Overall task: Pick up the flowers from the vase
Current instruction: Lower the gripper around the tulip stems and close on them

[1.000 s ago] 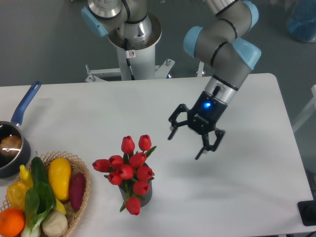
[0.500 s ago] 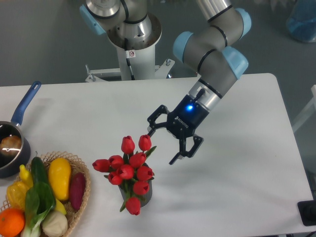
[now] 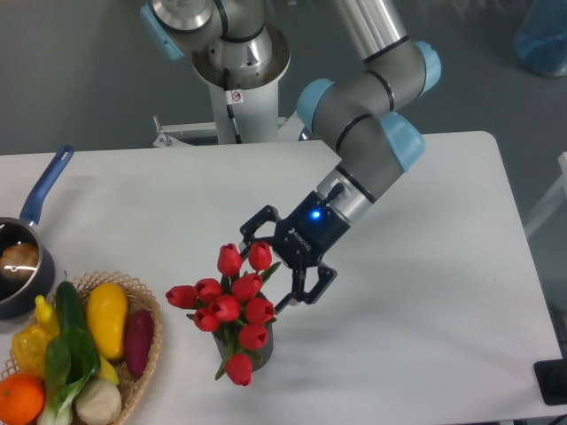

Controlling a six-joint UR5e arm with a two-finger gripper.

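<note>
The flowers (image 3: 232, 304), a bunch of red tulip buds with green stems and leaves, stand in the vase (image 3: 259, 353), a short dark cylinder mostly hidden beneath them at the table's front middle. My gripper (image 3: 262, 267) is open, its fingers spread on either side of the bunch's upper right buds. One finger is behind the top buds, the other is to the right of the bunch. It holds nothing.
A wicker basket (image 3: 139, 380) with yellow, green, orange and purple produce sits at the front left corner. A dark saucepan (image 3: 19, 266) with a blue handle is at the left edge. The robot base (image 3: 237, 62) stands behind the table.
My gripper has moved left and down from the table's middle right to the top right of the flower bunch, staying open. The flowers and vase have not moved.
</note>
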